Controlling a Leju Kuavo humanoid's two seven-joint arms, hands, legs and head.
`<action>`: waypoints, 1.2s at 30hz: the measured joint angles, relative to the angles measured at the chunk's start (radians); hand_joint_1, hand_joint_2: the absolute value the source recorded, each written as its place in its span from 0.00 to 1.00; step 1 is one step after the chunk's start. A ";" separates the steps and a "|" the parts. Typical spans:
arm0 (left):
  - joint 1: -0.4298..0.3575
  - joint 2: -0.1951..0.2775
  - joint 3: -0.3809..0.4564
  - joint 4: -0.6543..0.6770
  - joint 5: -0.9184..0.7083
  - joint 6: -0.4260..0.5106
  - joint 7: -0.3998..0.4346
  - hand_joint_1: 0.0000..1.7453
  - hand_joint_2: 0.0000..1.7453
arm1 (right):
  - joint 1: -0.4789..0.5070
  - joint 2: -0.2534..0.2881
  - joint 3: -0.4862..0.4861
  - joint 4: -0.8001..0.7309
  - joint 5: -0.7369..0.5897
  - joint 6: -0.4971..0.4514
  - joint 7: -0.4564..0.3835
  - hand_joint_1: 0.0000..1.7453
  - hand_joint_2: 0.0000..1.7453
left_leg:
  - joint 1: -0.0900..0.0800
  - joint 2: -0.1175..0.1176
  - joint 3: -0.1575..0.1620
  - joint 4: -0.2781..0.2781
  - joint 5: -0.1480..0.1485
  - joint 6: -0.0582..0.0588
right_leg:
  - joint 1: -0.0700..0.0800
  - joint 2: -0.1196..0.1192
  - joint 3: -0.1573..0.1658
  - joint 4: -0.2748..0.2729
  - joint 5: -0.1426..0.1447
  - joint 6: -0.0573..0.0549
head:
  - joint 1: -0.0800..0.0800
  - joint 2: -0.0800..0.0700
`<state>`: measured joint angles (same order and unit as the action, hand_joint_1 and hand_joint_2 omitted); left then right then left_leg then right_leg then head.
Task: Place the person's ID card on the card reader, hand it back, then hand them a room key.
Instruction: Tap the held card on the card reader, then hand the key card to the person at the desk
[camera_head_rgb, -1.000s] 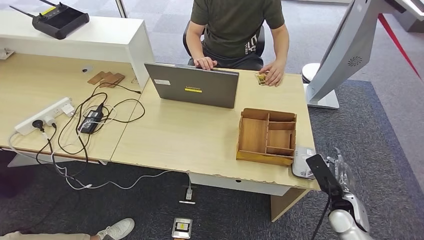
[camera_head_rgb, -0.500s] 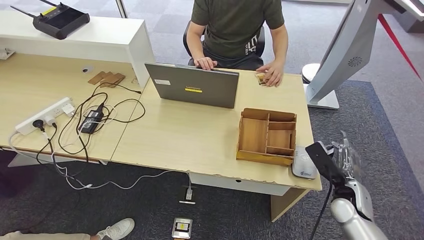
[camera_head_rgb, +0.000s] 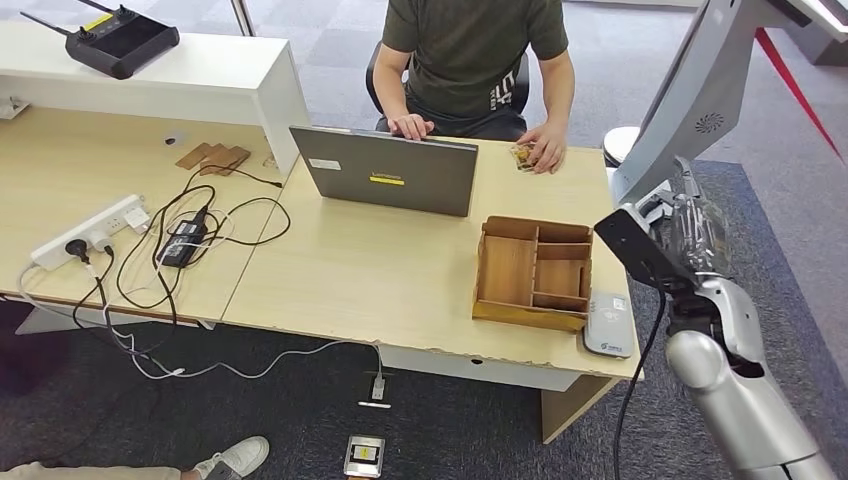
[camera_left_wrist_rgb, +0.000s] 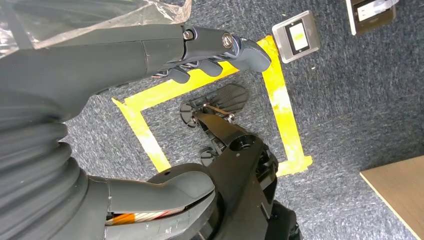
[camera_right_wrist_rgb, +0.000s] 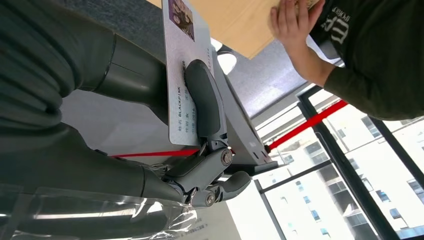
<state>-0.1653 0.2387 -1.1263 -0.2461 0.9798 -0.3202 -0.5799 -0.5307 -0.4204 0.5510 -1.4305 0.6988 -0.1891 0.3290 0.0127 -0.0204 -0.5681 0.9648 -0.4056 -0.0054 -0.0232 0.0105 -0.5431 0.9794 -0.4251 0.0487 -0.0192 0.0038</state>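
ID card (camera_right_wrist_rgb: 181, 75) pinched in right robot hand (camera_right_wrist_rgb: 200, 130), now raised beside desk (camera_head_rgb: 400, 270), above card reader (camera_head_rgb: 608, 325); left robot hand (camera_left_wrist_rgb: 210, 55) empty, loose.

ID card (camera_right_wrist_rgb: 181, 75) partly behind right-hand fingers (camera_right_wrist_rgb: 202, 102)

A grey laptop (camera_head_rgb: 388, 172) stands open on the tabletop (camera_head_rgb: 380, 270), its lid back facing the camera. Right of it sits a wooden organiser (camera_head_rgb: 534, 272) with several compartments. To the left, a white power strip (camera_head_rgb: 88, 232) lies among black cables (camera_head_rgb: 190, 240). A black remote controller (camera_head_rgb: 118, 38) rests on the white raised counter (camera_head_rgb: 180, 90).
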 joint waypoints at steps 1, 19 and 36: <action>-0.005 0.000 -0.002 0.000 -0.002 -0.002 0.003 0.00 1.00 | -0.018 0.005 0.008 -0.003 0.006 0.017 0.006 1.00 1.00 | 0.000 0.000 0.000 0.000 0.000 0.000 | 0.000 0.000 0.000 0.000 0.000 0.000 | 0.000 0.000; -0.036 -0.009 -0.016 0.000 -0.023 -0.028 0.022 0.00 1.00 | -0.157 0.097 0.137 0.039 0.048 0.087 0.015 1.00 1.00 | 0.000 -0.001 -0.001 0.000 0.001 0.000 | 0.000 0.000 -0.001 0.000 0.000 0.000 | 0.000 0.000; -0.040 -0.010 -0.017 0.000 -0.017 -0.030 0.026 0.00 1.00 | -0.157 0.106 0.160 0.056 0.064 0.089 0.017 0.06 1.00 | 0.000 -0.001 -0.001 0.000 0.001 0.000 | 0.000 0.000 -0.001 0.000 0.000 0.000 | 0.000 0.000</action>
<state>-0.2049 0.2284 -1.1437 -0.2464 0.9629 -0.3498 -0.5535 -0.6877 -0.3145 0.7112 -1.3746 0.7629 -0.0996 0.3460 0.0130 -0.0212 -0.5689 0.9648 -0.4051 -0.0051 -0.0231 0.0101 -0.5439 0.9794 -0.4247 0.0487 -0.0191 0.0038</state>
